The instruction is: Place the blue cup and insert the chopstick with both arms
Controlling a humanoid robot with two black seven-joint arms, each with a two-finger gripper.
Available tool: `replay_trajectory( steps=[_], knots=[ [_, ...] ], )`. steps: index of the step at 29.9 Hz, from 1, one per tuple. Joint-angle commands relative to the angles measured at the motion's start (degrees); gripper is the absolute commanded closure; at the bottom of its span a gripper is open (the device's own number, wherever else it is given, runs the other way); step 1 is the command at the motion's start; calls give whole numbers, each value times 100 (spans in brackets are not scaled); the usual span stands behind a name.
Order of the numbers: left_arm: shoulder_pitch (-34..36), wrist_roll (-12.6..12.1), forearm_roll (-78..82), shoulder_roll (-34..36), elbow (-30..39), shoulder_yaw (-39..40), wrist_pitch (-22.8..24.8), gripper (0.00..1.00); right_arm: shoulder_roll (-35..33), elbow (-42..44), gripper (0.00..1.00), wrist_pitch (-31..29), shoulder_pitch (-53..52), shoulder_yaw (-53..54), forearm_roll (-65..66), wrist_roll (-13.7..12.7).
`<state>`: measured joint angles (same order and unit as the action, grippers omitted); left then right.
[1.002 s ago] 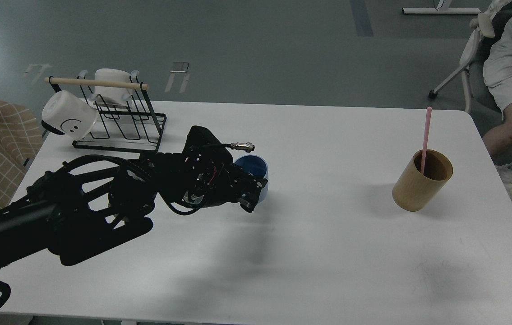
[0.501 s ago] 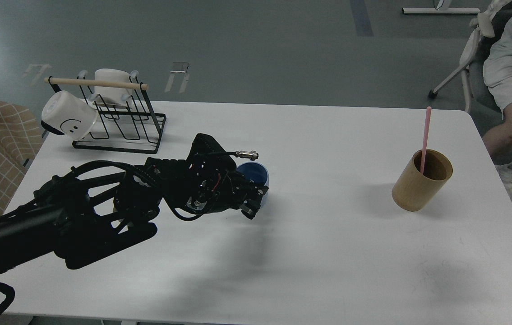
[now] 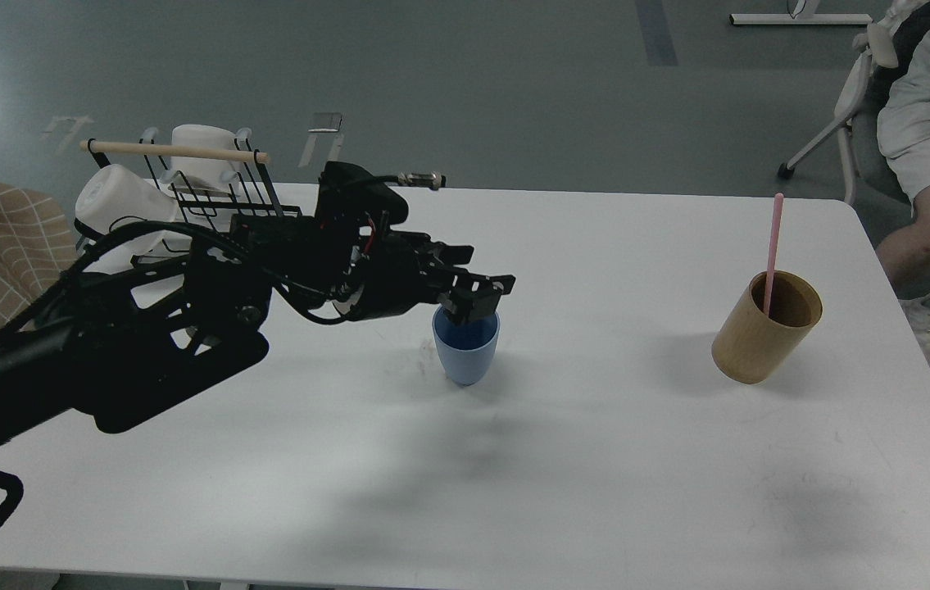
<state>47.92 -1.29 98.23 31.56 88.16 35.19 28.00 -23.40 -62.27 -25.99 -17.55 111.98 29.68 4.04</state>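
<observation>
Left hand (image 3: pixel 477 299) above upright light-blue cup (image 3: pixel 465 352) — matte.

My left pincer (image 3: pixel 477 299) covered the far rim of the blue cup (image 3: pixel 465 352), and it was too dark for me to tell whether its fingers stood apart or together. My arm hid part of the white mug (image 3: pixel 108 201) and the lower part of the black wire rack (image 3: pixel 219 197). The chopstick (image 3: pixel 773 246) vanished at its lower end inside the wooden cylinder (image 3: pixel 759 344), and the picture's edge cut off the seated person (image 3: pixel 923 139) and the counter (image 3: pixel 596 492) in front.
</observation>
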Motion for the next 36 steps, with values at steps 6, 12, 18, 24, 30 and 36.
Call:
replay_trajectory(
  steps=[6, 12, 18, 24, 30, 36],
  knots=[
    [-713, 58, -3079, 553, -290, 2078, 0, 4, -349, -434, 0, 24, 181, -63, 116, 26],
    [-1750, 58, -5778, 562, -1011, 3862, 0, 3, -675, -847, 0, 7, 243, -89, 941, 35],
    [-2408, 58, -7710, 492, -1811, 4847, 0, 3, -973, -1479, 0, -2, 156, -632, 3494, 44],
    [-2849, 50, -8180, 168, -1811, 5129, 0, 3, -1341, -2323, 0, -2, 252, -1283, 5562, 62],
    [-2972, 23, -8162, -184, -1767, 5261, 0, 3, -2132, -2333, 0, -11, 164, -2476, 6198, 62],
    [-2972, 14, -8144, -317, -1750, 5270, 0, 3, -1854, -2272, 0, 147, -196, -3797, 7119, -306]
  ],
)
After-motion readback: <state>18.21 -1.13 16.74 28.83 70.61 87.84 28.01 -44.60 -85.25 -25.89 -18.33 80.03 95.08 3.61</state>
